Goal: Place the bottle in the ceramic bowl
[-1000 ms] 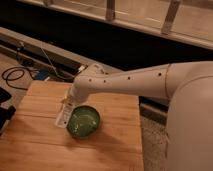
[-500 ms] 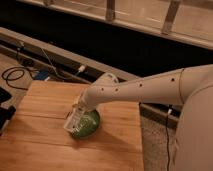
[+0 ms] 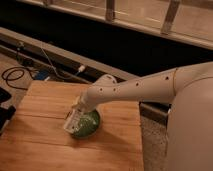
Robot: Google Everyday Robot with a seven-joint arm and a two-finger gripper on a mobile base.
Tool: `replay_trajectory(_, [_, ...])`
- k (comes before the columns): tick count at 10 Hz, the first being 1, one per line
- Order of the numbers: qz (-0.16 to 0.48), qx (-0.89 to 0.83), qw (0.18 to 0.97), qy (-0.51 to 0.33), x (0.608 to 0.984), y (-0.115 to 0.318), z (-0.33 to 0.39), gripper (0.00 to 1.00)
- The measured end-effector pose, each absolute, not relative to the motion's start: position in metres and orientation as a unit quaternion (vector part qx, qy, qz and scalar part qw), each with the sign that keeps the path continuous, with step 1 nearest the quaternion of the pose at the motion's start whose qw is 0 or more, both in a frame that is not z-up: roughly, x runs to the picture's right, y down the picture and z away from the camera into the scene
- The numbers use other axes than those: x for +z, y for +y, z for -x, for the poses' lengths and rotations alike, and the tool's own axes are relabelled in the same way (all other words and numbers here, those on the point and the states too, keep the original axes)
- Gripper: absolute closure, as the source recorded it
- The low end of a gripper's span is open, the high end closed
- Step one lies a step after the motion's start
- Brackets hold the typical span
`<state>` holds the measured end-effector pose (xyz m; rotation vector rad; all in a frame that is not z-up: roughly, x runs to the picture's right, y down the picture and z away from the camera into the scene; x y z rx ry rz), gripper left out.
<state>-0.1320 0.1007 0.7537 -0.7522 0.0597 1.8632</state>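
The arm (image 3: 135, 89) reached in from the right across the wooden table (image 3: 45, 145), sloping down to the bowl (image 3: 89, 126), which sat near the middle of the tabletop, a little toward the near side. The gripper (image 3: 75, 119) was low over the bowl's left rim, pointing down and to the left. A pale, slim shape at its tip was the gripper's own finger, held at a slant with its lower end just past the left rim and its upper end over the green inside. How wide the fingers stood could not be told, since they ran together as one light patch; they were opening, with no bottle in the grasp.

As a judgement, the task was far along but not finished. The carry to the bowl looked done, and the gripper hung at the bowl's edge, partly over it. Whether it touched the rim or the inside could not be made out. What was left was to lift the arm clear.

Beyond the table's far left corner, cables (image 3: 20, 75) lay on the floor.
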Motion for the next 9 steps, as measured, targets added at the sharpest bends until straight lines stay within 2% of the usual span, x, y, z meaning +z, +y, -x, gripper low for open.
replay_trajectory(5, [0.316, 0.782, 0.536, 0.025, 0.7537, 0.1010, 0.1324, 0.24])
replay_trajectory(6, [0.316, 0.782, 0.536, 0.025, 0.7538, 0.1012, 0.1326, 0.20])
replay_trajectory(9, [0.317, 0.782, 0.536, 0.026, 0.7541, 0.1016, 0.1326, 0.20])
